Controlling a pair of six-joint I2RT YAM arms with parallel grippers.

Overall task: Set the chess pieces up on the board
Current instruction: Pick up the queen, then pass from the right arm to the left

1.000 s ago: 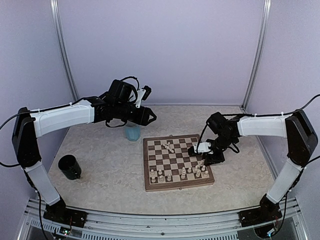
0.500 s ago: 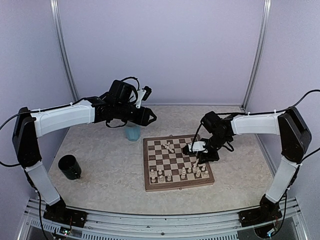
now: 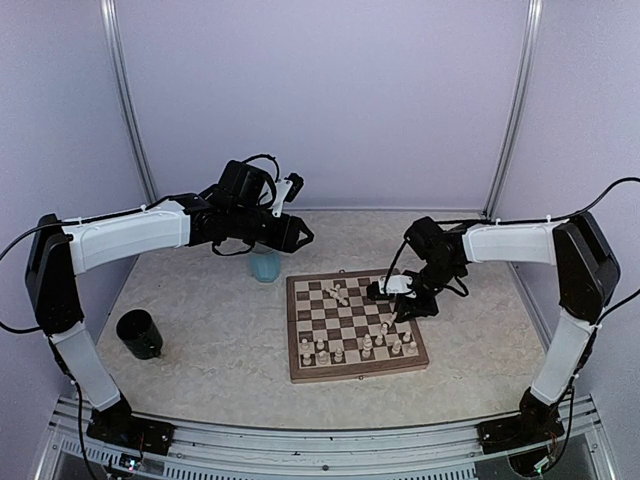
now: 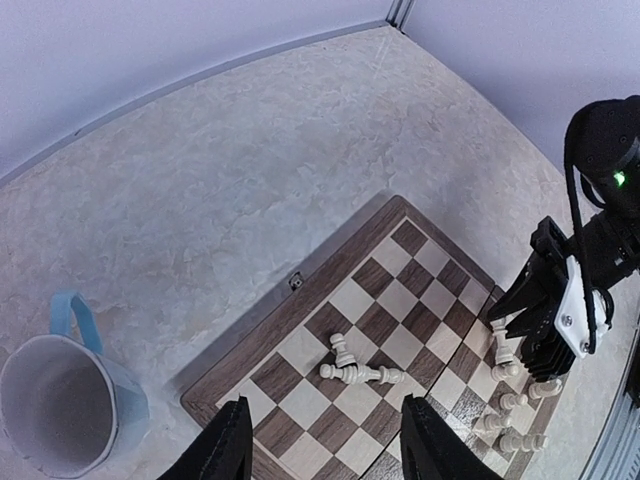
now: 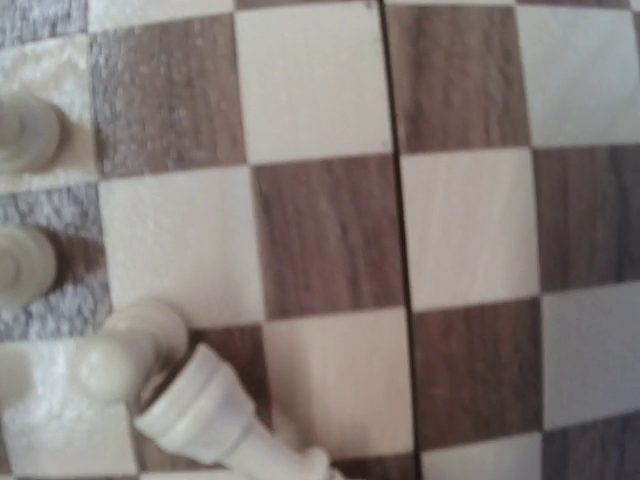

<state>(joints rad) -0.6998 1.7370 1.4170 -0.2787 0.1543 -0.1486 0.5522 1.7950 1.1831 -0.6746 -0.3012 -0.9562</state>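
Beige tabletop bears the board; left wrist view alone shows left gripper half open and empty, right gripper grip unreadable.

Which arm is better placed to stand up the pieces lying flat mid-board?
Right, probably: the right gripper is low over the board, close to the lying pieces; the left gripper hangs open, high by the blue cup, off the board.

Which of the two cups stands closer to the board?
The pale blue handled cup, just beyond the far left corner of the board; the black cup stands well away to the left.
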